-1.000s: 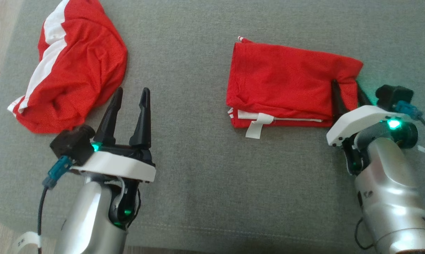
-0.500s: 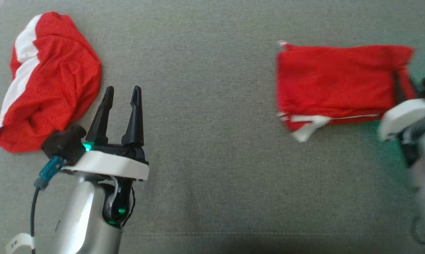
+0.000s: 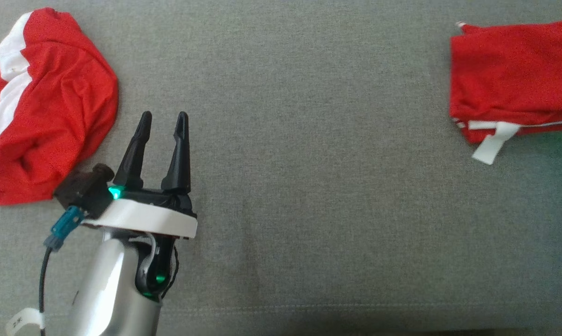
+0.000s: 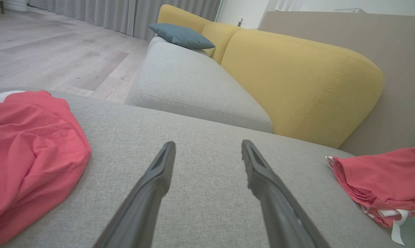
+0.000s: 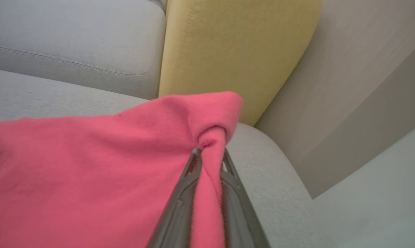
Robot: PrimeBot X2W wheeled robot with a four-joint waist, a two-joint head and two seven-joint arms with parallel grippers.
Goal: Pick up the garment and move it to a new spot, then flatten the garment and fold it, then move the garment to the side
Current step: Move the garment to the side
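clamping right fingers (image 5: 179, 206) hold the folded garment (image 3: 509, 79); its white label (image 3: 490, 144) unreadable.

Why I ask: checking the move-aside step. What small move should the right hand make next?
Probably slide the folded garment slightly rightward: the right hand is shut on its bunched corner, and bare cushion shows beyond it.

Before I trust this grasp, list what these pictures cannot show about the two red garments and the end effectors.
The folded garment: right part cut off by the head view's right edge.
The right end effector: in the right wrist view, pinched red fabric fills its gap, so grip depth cannot be told.
The crumpled garment: left side cropped by the head view's edge; underside hidden by its own folds.
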